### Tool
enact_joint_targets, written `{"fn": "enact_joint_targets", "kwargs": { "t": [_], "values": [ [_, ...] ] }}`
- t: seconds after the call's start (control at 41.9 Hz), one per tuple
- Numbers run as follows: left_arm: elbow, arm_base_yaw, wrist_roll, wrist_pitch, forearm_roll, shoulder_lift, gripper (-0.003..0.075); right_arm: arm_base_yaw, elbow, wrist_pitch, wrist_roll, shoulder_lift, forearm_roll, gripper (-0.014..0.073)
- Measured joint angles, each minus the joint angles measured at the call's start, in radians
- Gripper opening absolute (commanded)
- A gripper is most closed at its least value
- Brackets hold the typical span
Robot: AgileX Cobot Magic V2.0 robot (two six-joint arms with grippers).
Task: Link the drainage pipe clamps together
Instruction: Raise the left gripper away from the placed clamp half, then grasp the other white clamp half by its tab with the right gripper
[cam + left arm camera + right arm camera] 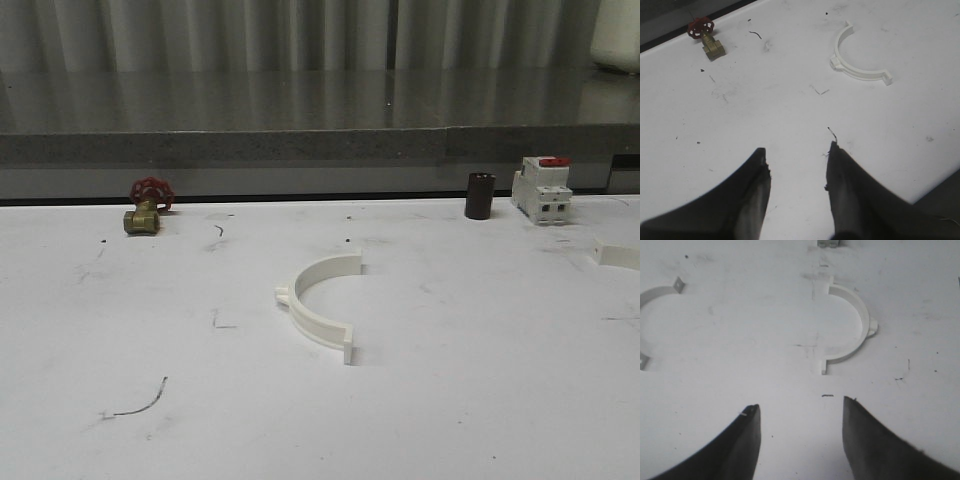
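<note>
One white half-ring drainage pipe clamp (pixel 330 268) lies flat mid-table, its open side to the right and its nub to the left. The left wrist view shows it as well (pixel 860 74), far ahead of my open left gripper (pixel 797 146). A second clamp (pixel 618 255) is cut by the front view's right edge. In the right wrist view this second clamp (pixel 862 315) lies just ahead of my open right gripper (pixel 800 402), opening toward the first clamp (pixel 657 291). A wide gap separates the two clamps. Both grippers hold nothing.
A brass valve with a red handwheel (pixel 148 205) sits at the back left, also in the left wrist view (pixel 707 40). A dark cylinder (pixel 480 195) and a white breaker with red top (pixel 542 188) stand at the back right. The white table (pixel 450 400) has scuff marks.
</note>
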Motion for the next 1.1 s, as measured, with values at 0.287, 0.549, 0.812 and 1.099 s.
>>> {"fn": "enact_joint_targets", "kwargs": {
  "t": [0.287,0.549,0.812,1.099],
  "values": [
    [0.000,0.000,0.000,0.000,0.000,0.000,0.0273,-0.002,-0.199,0.104,0.098,0.309,-0.187,0.0399],
    [0.000,0.000,0.000,0.000,0.000,0.000,0.0273,-0.100,-0.356,0.115,0.085,0.581,-0.151,0.0399],
    [0.000,0.000,0.000,-0.001,0.000,0.000,0.0273,-0.165,-0.401,0.038,0.001,0.799,-0.056,0.0399],
    [0.000,0.000,0.000,-0.001,0.000,0.000,0.0273,-0.167,-0.425,-0.074,0.000,0.969,-0.055,0.0399]
  ]
}}
